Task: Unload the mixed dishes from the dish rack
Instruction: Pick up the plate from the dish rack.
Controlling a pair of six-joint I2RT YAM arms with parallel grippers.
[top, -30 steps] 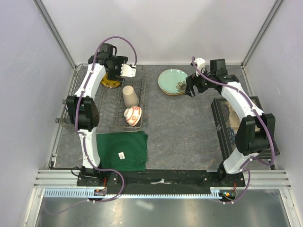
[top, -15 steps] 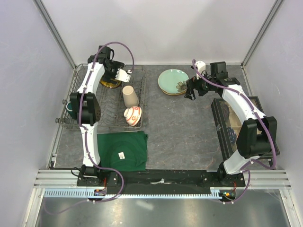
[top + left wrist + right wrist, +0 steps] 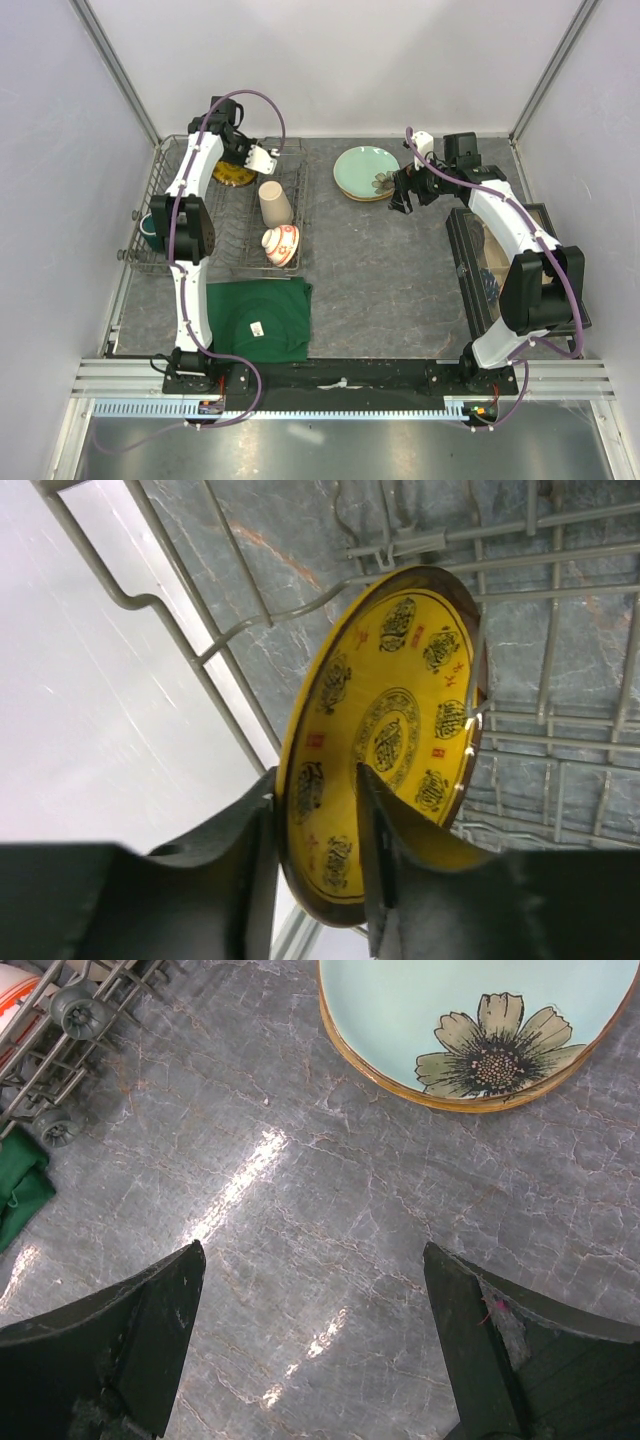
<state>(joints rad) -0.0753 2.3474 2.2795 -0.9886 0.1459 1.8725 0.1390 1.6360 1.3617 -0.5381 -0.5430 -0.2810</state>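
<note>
The yellow-and-dark patterned plate (image 3: 400, 690) stands on edge between tines at the far end of the grey wire dish rack (image 3: 160, 190). My left gripper (image 3: 315, 870) is closing on its upper rim, one finger (image 3: 250, 880) behind the plate and the other (image 3: 375, 880) on its face. From above, the left gripper (image 3: 240, 165) sits by the plate (image 3: 232, 176). In the rack also are a tall beige cup (image 3: 275, 203), a red-and-white bowl (image 3: 281, 243) and a dark green mug (image 3: 150, 232). On the table a pale teal floral plate (image 3: 362, 165) lies on another plate (image 3: 378, 183). My right gripper (image 3: 403, 200) hangs open and holds nothing just near of them.
A folded dark green cloth (image 3: 258, 318) lies in front of the rack. A black compartment box (image 3: 470, 260) stands by the right arm. In the right wrist view the floral plate (image 3: 490, 1055) is ahead of the open right gripper (image 3: 312, 1260), with the rack's corner (image 3: 70, 1010) at upper left.
The left gripper has come down onto the yellow plate and its jaws are closing on the rim. The right arm has drifted slightly nearer and stays open.
</note>
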